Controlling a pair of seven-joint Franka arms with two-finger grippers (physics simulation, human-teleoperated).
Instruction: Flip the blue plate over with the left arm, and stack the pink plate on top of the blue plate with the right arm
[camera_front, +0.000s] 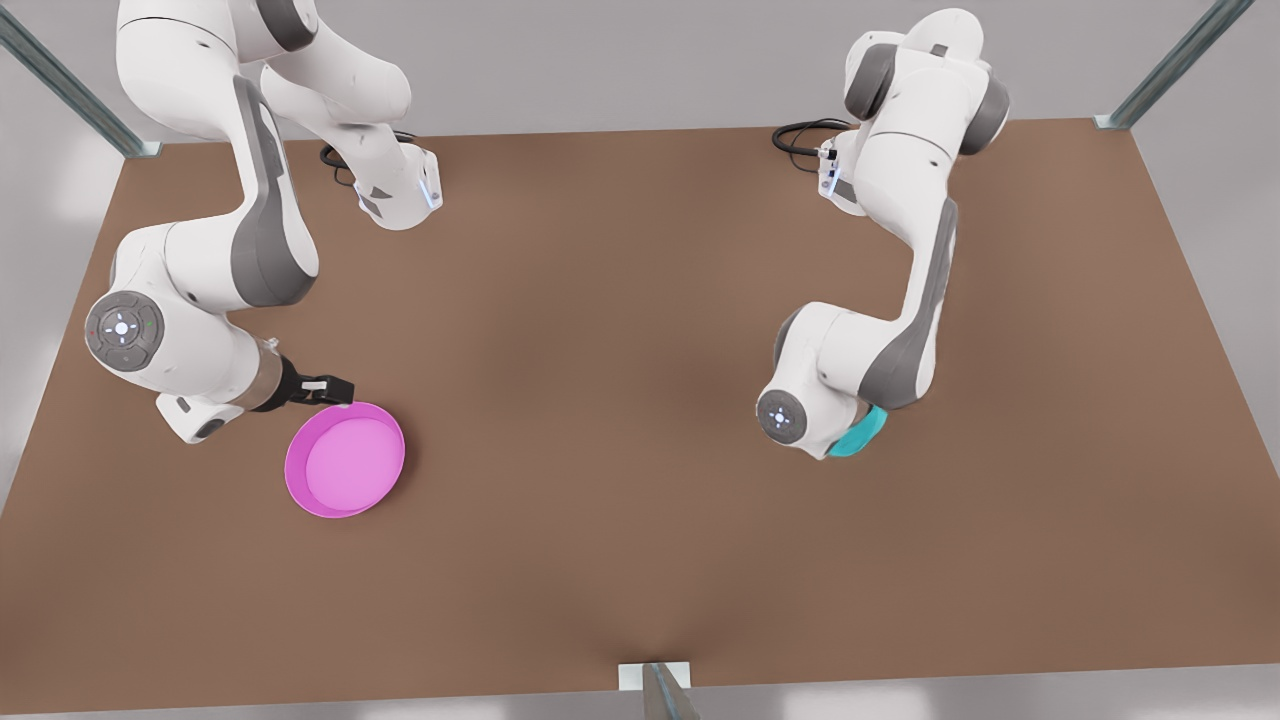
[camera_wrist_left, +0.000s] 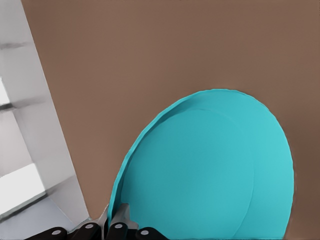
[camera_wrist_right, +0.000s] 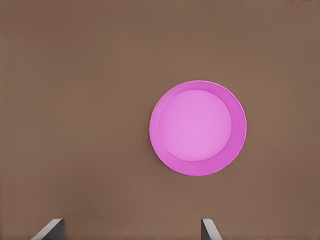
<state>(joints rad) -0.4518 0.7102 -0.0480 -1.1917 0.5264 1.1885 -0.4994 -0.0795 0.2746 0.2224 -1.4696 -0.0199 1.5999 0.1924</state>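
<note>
**A:** Looking across the desk (camera_front: 640, 300), what is each arm doing?

**B:** Toward the desk's edge on the front view's right, the left gripper (camera_wrist_left: 114, 221) is clamped on the rim of the blue plate (camera_wrist_left: 210, 175), which stands tilted on edge, mid-flip. Toward the opposite edge, the pink plate (camera_front: 345, 460) lies flat, hollow side up. The right gripper (camera_front: 335, 392) waits well above the desk, fingers apart.

**A:** How should the flip go?

**B:** I'd say keep the pinch firm on the rim, roll the plate right over, and lower it flat before letting go, so it doesn't skid.

**A:** Do the views differ?

**B:** Yes. From the front, the left arm hides all but a sliver of blue. The left wrist view shows the fingers (camera_wrist_left: 121, 216) biting the rim. The right wrist view shows the pink plate whole, on bare desk.
</note>
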